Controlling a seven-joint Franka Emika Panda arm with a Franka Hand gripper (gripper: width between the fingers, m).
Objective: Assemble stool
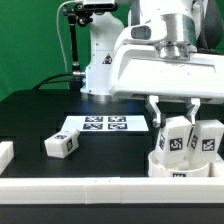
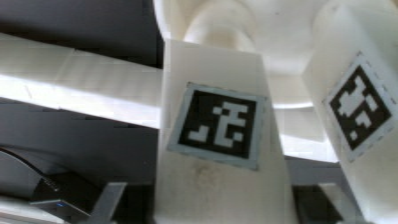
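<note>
Pointing down at a slant over seat (image 1: 186, 170) | wrist tilted | gripper (image 1: 171, 112) pinching upright leg (image 1: 175, 142)

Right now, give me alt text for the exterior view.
The pincer grips an upright leg on the round seat, beside a second leg. A third leg lies on the black table near the marker board.

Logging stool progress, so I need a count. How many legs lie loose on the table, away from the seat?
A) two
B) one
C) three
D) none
B: only the loose leg lies on the table, by the marker board. The held leg in the gripper and the other upright leg stand at the seat.
</note>
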